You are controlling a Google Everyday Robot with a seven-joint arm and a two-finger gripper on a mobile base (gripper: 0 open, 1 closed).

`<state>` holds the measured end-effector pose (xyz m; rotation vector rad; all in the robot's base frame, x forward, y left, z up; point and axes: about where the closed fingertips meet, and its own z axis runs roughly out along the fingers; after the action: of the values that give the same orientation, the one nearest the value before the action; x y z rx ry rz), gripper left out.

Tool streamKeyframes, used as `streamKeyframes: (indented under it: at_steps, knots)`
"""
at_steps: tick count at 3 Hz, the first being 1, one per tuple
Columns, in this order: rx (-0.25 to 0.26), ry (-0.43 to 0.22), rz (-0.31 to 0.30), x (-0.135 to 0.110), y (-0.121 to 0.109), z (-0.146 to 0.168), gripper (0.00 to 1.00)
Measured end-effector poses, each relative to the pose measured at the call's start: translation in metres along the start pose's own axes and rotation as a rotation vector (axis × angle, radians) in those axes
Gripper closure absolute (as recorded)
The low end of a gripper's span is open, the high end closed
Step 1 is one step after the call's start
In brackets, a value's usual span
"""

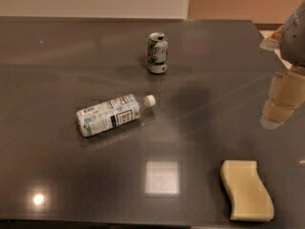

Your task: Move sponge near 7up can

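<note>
The pale yellow sponge (246,190) lies flat on the dark table near the front right edge. The 7up can (157,53) stands upright at the back middle of the table, far from the sponge. My gripper (279,104) hangs above the table at the right edge of the camera view, above and a little right of the sponge, and holds nothing that shows. It is apart from the sponge.
A clear plastic bottle (113,115) with a white cap lies on its side in the middle left, between can and front edge. The dark table (57,70) ends at the right behind the gripper and at the front just below the sponge.
</note>
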<state>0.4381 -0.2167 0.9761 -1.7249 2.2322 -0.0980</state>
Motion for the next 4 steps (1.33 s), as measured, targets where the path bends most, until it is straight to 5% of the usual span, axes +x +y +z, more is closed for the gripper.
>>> streamKeyframes:
  at_steps: [2, 4]
  knots:
    - [-0.051, -0.018, 0.019, 0.004, 0.01, 0.009, 0.0]
    - [-0.119, -0.059, 0.082, 0.024, 0.052, 0.043, 0.0]
